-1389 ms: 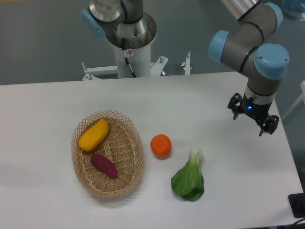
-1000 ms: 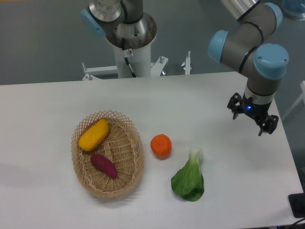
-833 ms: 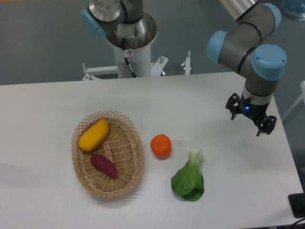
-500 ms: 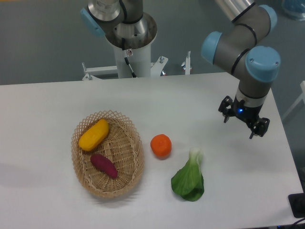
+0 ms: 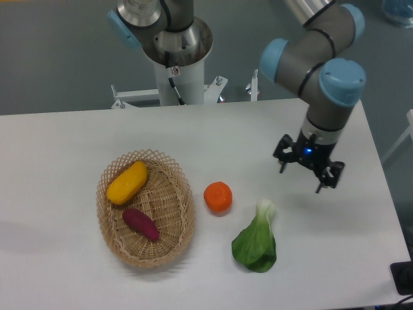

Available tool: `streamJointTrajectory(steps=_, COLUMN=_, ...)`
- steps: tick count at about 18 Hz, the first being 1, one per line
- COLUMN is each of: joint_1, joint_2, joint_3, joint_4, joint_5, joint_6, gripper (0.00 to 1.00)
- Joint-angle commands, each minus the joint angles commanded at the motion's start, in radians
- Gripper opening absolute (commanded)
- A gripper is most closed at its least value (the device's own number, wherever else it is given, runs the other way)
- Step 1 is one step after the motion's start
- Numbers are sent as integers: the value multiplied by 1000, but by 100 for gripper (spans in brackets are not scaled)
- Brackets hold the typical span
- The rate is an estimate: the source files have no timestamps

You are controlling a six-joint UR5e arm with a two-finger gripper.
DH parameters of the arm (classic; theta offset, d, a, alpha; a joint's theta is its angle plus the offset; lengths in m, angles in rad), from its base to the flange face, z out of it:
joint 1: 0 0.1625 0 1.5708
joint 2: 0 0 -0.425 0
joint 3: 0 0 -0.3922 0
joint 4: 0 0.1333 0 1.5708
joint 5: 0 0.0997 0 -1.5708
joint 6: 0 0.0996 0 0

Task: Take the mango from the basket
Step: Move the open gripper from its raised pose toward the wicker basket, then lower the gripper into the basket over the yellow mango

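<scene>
Fingers apart, no legible markings

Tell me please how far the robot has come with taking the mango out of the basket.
Nothing is done yet: the mango lies in the basket, beside the purple sweet potato. The gripper is open and empty, above the table to the right of the orange and the bok choy, far from the basket. Left: reach the basket, descend, grasp the mango and lift it.
</scene>
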Motion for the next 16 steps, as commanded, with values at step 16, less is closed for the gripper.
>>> streamJointTrajectory(steps=16, joint_1=-299, joint_2=28, joint_3=-65, joint_4=-2, joint_5=-63, joint_6=-319, gripper=100)
